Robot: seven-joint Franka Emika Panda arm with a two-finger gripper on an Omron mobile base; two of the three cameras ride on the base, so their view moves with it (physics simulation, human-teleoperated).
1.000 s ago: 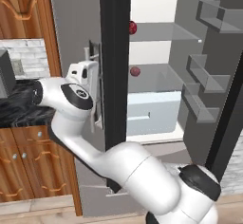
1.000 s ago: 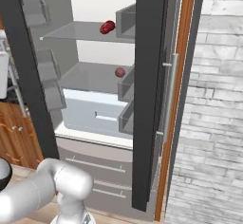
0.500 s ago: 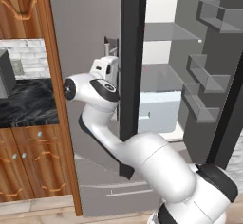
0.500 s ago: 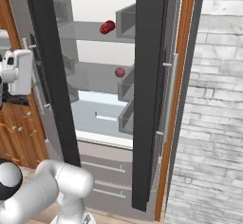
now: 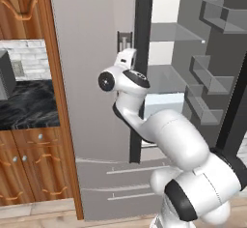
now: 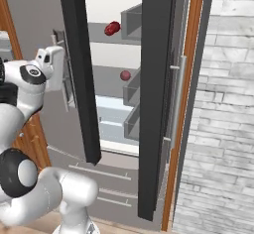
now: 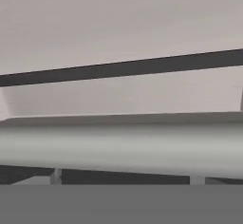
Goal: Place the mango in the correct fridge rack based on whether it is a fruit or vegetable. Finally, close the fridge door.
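The gripper (image 6: 63, 82) is up against the left door of the fridge (image 5: 91, 77), right at its silver handle (image 7: 118, 144). The fingertips are hidden, so I cannot tell how wide it is, and it holds nothing I can see. The door is partly shut.

Farther in, the mango (image 6: 125, 75) sits on the middle shelf (image 6: 111, 77). A darker red thing (image 6: 112, 28) lies on the shelf above. So the fruit looks put away, and I think the door-closing step is on. Next, the arm should push the door flat and keep clear of the gap.
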